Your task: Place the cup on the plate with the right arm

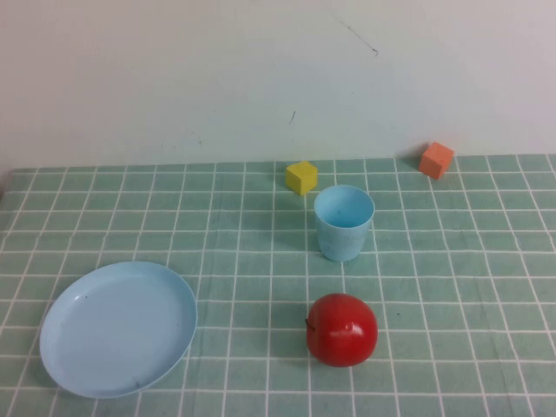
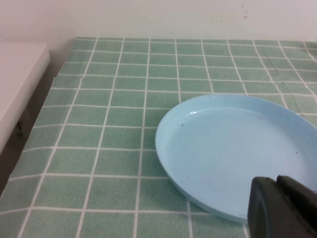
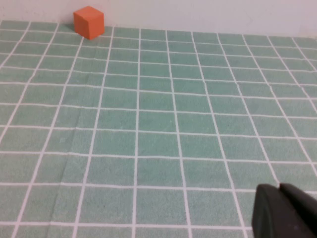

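Cup stands upright on the table, mid-scene, empty, nothing touching it. Plate lies well apart from it, toward the robot's left and nearer the robot, bare. So nothing done yet: reach, grasp, lift, carry across and set-down are all left, by my reading.

Right gripper shows only as a dark tip at the corner of the right wrist view, low over bare cloth on the right side, jaws pressed together, holding nothing. It'll need to open before it can take the cup. Left gripper sits just beside the plate's near rim in the left wrist view, looks closed too, empty, seemingly parked. Neither arm shows in the high view.

Red apple sits near the cup, on the robot's side of it. It could get bumped on approach. Yellow cube just behind the cup, orange cube far right by the wall.

Surface: green cloth with a white grid, flat, a few faint creases. Plain off-white wall behind, some small marks.
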Motion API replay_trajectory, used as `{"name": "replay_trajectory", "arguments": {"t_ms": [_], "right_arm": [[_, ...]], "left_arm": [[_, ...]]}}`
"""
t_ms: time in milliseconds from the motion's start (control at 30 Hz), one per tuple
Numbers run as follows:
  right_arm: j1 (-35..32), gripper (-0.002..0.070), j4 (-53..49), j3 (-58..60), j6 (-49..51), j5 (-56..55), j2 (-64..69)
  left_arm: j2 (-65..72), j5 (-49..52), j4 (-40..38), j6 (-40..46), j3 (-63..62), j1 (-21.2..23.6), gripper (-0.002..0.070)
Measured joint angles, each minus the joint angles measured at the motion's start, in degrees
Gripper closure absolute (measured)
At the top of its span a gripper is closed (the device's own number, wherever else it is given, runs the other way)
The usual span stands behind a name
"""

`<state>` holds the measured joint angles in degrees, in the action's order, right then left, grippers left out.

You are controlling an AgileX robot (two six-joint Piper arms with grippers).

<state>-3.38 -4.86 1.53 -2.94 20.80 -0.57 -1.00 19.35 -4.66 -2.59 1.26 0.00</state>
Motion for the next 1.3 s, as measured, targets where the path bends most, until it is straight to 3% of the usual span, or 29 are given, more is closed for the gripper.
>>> {"name": "replay_trajectory", "arguments": {"t_ms": [1300], "right_arm": [[0.00,0.0679,0.00,0.00,1.04,0.00,0.00]], "left_arm": [[0.00,0.00,0.00,0.00,0.00,0.00,0.0678]]}}
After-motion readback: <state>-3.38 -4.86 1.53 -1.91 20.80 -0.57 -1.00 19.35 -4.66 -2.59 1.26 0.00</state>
